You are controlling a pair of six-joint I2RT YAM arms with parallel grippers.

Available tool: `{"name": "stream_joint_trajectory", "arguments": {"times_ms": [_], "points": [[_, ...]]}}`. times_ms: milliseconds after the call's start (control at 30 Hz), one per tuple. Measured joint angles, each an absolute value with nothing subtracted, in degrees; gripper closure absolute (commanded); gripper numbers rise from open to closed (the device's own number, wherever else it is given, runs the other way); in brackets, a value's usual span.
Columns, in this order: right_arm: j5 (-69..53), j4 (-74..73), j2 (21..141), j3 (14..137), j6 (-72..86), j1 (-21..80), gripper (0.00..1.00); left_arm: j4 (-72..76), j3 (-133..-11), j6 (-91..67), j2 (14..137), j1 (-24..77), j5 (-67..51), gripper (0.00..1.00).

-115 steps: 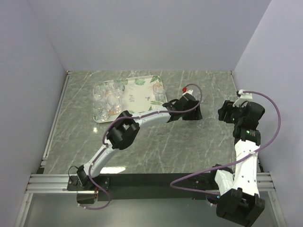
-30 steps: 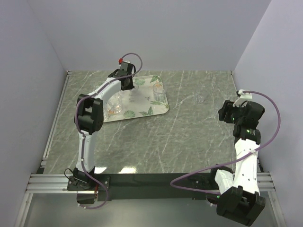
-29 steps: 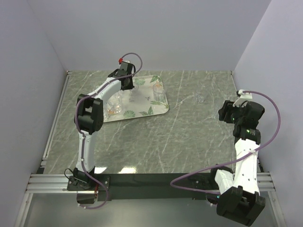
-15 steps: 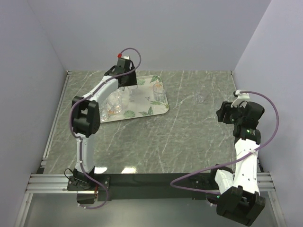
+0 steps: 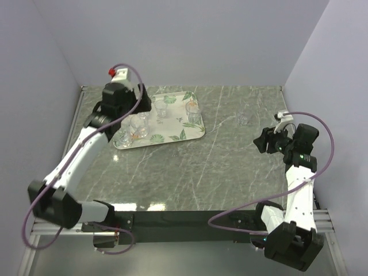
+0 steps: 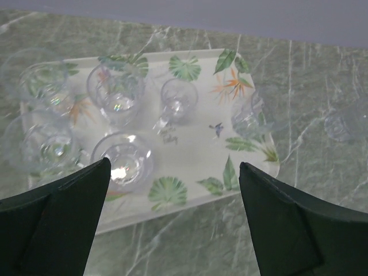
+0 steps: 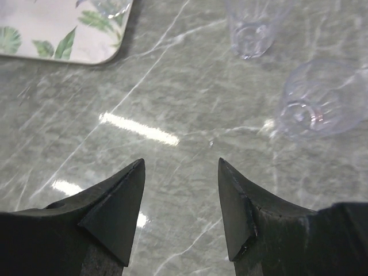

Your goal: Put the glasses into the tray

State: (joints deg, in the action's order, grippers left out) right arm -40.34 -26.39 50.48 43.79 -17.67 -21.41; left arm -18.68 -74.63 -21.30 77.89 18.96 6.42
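The flowered tray (image 5: pixel 172 118) (image 6: pixel 195 146) lies at the back left and holds several clear glasses (image 5: pixel 138 122) (image 6: pixel 122 159). My left gripper (image 5: pixel 140 103) (image 6: pixel 175 164) hangs open above the tray's near edge with nothing between its fingers. One glass (image 5: pixel 242 119) (image 6: pixel 344 124) stands on the marble right of the tray. The right wrist view shows that glass (image 7: pixel 251 31) and a second glass (image 7: pixel 322 99) beside it on the marble. Short of them, my right gripper (image 5: pixel 261 141) (image 7: pixel 181 163) is open and empty over bare marble.
Grey walls close in the marble table (image 5: pixel 190 172) on the left, back and right. The tray's rounded front right corner (image 7: pixel 109 54) shows at the upper left of the right wrist view.
My left gripper opened over the tray, rose and pulled back to the left. A glass now stands where it was. My right gripper shifted slightly left.
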Motion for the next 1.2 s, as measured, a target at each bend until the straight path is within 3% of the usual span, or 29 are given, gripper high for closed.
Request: {"name": "stream_joint_trajectory", "arguments": {"times_ms": [500, 1200], "points": [[-37.0, -35.3, 69.2, 59.8, -22.3, -21.4, 0.43, -20.0, -48.9, -16.0, 46.1, 18.5, 15.7, 0.0], [-21.4, -38.6, 89.9, 69.3, -22.9, -16.5, 0.46, -19.5, -45.0, -15.7, 41.2, 18.5, 18.1, 0.01]]}}
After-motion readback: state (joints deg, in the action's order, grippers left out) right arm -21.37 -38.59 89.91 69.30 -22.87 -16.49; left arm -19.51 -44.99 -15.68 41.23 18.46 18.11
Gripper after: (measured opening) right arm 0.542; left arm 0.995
